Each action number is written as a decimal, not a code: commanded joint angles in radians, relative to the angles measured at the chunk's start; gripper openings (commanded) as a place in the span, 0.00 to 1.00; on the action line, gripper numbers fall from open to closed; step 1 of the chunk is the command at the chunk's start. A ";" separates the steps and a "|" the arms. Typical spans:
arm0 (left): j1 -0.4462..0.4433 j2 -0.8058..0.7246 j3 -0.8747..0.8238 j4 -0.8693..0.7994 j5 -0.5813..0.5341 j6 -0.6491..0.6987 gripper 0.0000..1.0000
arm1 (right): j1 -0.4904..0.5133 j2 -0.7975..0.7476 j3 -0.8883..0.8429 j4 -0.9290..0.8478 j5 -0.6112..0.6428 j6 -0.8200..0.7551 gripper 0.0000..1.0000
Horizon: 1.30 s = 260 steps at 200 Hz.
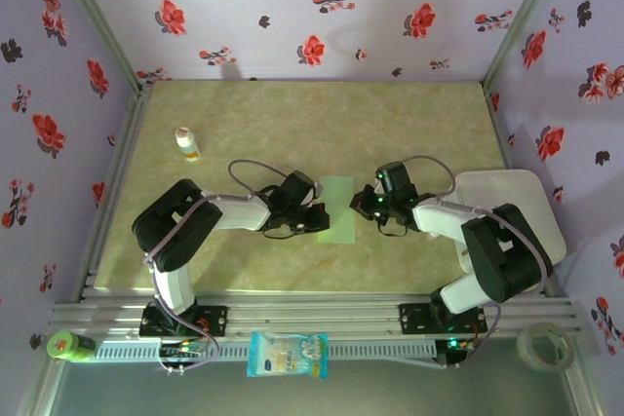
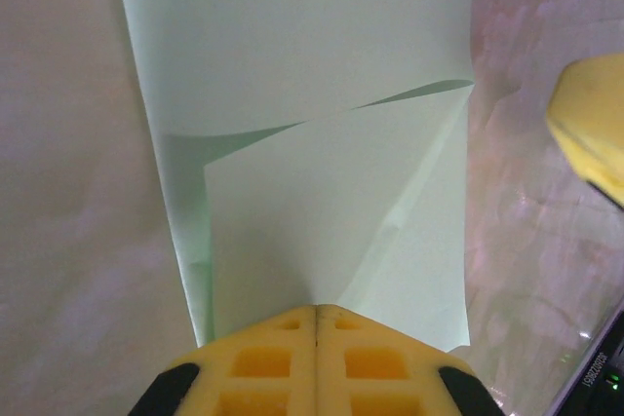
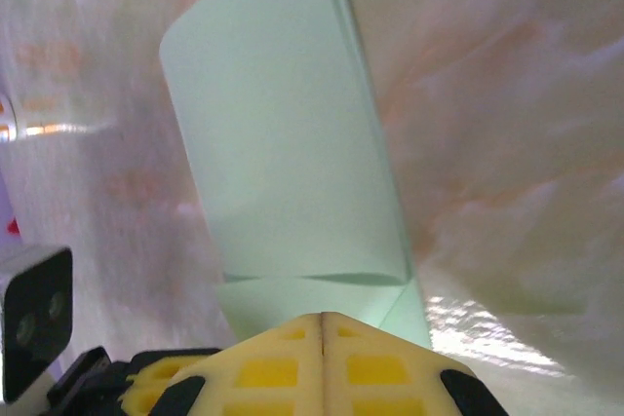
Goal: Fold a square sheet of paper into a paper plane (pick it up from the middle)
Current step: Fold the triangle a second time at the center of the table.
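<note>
Floral-papered walls [image 1: 312, 7] enclose the cell on three sides. The mottled tan table [image 1: 312, 114] is mostly bare. Both arms are bent inward, heads meeting at mid-table.

- Left arm [image 1: 195, 221]: reaches right, cable looped over its wrist.
- Right arm [image 1: 487, 241]: reaches left, elbow over a white board [image 1: 507, 192] at the table's right edge.
- The square sheet of paper [image 1: 336, 209] lies mid-table, directly between the two heads. It is pale mint and reads as a tall rectangle from above.
- Left wrist view: the paper [image 2: 292, 46] is partly folded, with one flap doubled over and bowed up at its edge, shadow under it.
- Right wrist view: the paper [image 3: 283, 143] runs away from the fingers, with a small triangular fold at the near end.
- Left gripper [image 1: 320, 215]: jaws together, no gap between the yellow fingers. The tip [image 2: 315, 311] sits on the paper's near edge where the flap narrows. I can't tell if any paper is pinched between them.
- Right gripper [image 1: 359, 204]: jaws also together, tip [image 3: 322, 319] just off the paper's opposite edge.

Off the work area:
- White-and-blue packet [image 1: 288, 353] on the front rail between the bases.
- Tape roll [image 1: 544, 346] at front right.
- Small white bottle [image 1: 185, 143] upright at far left, well apart from the paper.
- Small green container [image 1: 68, 346] at the front-left corner.
</note>
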 commanded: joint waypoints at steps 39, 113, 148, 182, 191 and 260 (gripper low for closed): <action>-0.017 0.013 -0.053 -0.126 -0.058 -0.034 0.00 | 0.044 0.104 0.036 0.060 -0.050 0.036 0.03; -0.019 0.019 -0.034 -0.127 -0.050 -0.020 0.00 | 0.042 0.134 0.063 -0.023 -0.034 -0.004 0.01; -0.019 -0.017 -0.033 -0.116 -0.045 -0.014 0.00 | 0.027 0.169 0.015 -0.028 0.013 -0.009 0.00; -0.021 -0.076 0.022 -0.150 -0.019 0.038 0.02 | 0.012 0.172 0.005 -0.045 0.013 -0.028 0.00; -0.020 -0.079 0.048 -0.170 -0.009 0.055 0.02 | 0.009 0.165 0.005 -0.054 0.019 -0.034 0.00; -0.036 0.008 0.165 -0.198 0.028 0.114 0.03 | -0.002 0.155 0.014 -0.079 0.010 -0.050 0.00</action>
